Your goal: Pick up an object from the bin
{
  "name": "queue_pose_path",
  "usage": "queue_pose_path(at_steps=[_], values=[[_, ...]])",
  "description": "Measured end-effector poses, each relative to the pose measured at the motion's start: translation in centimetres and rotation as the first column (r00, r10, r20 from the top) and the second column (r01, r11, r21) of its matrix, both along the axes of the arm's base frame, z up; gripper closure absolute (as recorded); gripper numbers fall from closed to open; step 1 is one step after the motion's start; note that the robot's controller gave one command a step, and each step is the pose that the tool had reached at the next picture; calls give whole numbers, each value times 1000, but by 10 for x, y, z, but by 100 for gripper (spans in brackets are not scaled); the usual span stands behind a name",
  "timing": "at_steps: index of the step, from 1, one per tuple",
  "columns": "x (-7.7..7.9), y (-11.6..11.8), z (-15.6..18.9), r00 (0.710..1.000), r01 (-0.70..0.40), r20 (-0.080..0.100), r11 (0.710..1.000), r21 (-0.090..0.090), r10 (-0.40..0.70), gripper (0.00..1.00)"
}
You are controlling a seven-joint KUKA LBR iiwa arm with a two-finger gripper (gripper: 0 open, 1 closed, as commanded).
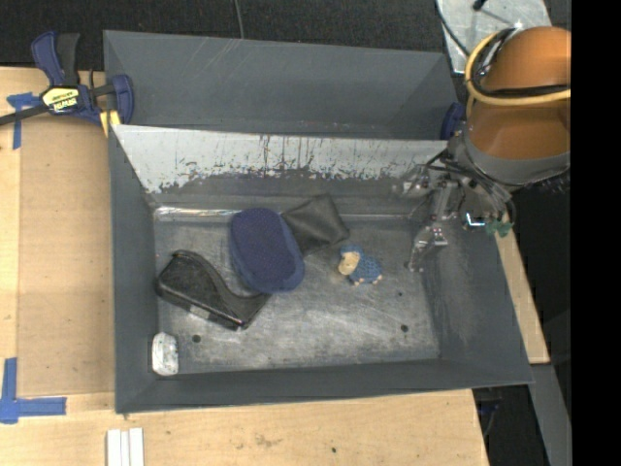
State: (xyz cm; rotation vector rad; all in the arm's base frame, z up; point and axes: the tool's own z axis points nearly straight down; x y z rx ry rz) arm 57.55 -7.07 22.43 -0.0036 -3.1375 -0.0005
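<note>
The tool (424, 253) hangs low by the right wall of the bin (320, 326), under the arm's orange cover (519, 90). Whether it is released or clenched cannot be told.

The bin is grey metal with sloping walls. Its flat floor is scuffed and scratched pale, and dark streaks run down the far wall.

Nearest the tool, just to its left and apart from it, lies a small blue and yellow lump (361, 267) on the bare floor right of the middle. Nothing lies between the two.

Farther left, near the far edge of the floor, a dark grey rag (318, 220) touches a dark blue oval cushion (264, 250). A black handle (206, 289) lies against the cushion's near-left side. A small white block (165, 353) sits in the near left corner, well apart.

That is five loose things, one of each kind.
</note>
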Motion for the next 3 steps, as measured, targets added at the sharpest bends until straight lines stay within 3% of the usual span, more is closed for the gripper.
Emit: queue_pose_path(at_steps=[1,2,3], values=[[-12,23,-153,983,183,14,983,1,-183,0],[-9,23,-149,983,180,23,984,1,-180,100],[5,1,0,979,202,17,979,0,-202,100]])
